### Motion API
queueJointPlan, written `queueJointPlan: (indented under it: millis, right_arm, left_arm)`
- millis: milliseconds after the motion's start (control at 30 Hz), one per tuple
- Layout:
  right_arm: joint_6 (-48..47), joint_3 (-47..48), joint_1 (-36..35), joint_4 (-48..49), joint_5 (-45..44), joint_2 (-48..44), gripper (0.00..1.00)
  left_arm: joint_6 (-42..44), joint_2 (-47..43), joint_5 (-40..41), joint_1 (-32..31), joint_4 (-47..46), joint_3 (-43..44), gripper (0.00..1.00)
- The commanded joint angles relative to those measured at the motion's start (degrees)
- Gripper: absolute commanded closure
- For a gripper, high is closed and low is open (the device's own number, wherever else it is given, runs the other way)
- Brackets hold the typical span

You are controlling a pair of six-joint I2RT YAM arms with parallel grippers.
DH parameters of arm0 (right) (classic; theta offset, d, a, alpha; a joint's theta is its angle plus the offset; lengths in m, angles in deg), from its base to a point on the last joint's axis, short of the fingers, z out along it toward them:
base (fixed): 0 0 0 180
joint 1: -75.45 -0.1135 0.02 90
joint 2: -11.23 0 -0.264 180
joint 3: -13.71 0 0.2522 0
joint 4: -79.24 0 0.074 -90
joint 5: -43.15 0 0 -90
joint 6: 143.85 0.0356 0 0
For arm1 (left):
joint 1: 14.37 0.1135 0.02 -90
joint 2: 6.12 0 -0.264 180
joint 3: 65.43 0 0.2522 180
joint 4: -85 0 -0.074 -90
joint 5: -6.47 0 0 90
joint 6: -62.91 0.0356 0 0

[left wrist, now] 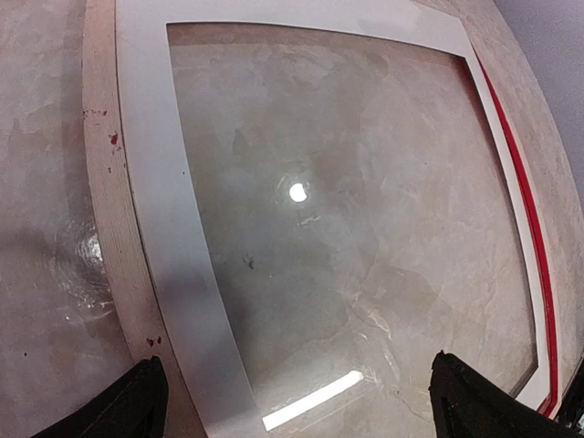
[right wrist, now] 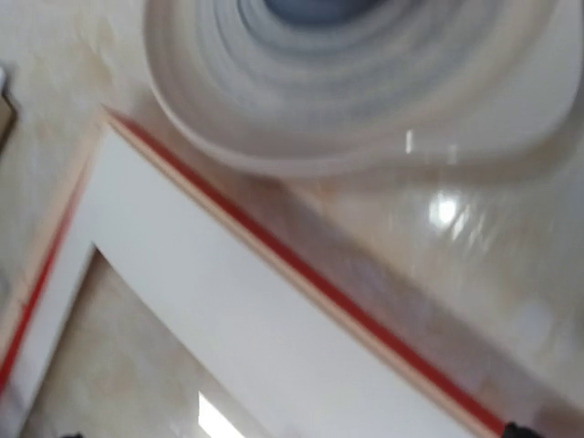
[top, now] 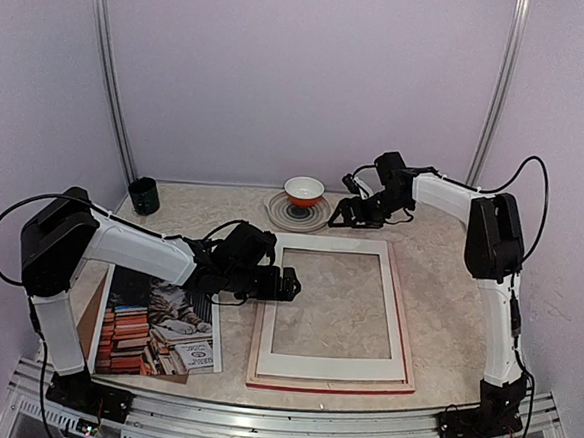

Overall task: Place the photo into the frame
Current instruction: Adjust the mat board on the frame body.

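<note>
the photo point(top: 159, 325) lies just left of the frame point(top: 330, 385), its lettering too small to read. the left gripper point(top: 289, 284) over the frame's left edge and the right gripper point(top: 344, 218) by its far edge both gape empty.

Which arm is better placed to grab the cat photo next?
Left. The open left gripper hovers over the frame's left edge, beside the photo; the right gripper sits far off near the plate.
</note>
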Motion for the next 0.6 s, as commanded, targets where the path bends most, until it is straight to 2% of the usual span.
queueJointPlan:
  millis: [0, 233, 567]
  right_arm:
    - [1.1, 5.2, -0.6, -2.8, -0.4, 3.4, 0.01]
    - [0.4, 4.7, -0.7, -3.3, 1.8, 6.0, 0.01]
    - [-0.1, -0.9, -0.9, -1.0, 2.7, 3.1, 0.01]
  left_arm:
    - [-0.1, 1.2, -0.3, 0.0, -0.5, 0.5, 0.01]
    - [-0.2, 1.3, -0.4, 0.0, -0.6, 0.4, 0.01]
    - [-0.6, 1.8, -0.8, -0.1, -1.3, 0.4, 0.01]
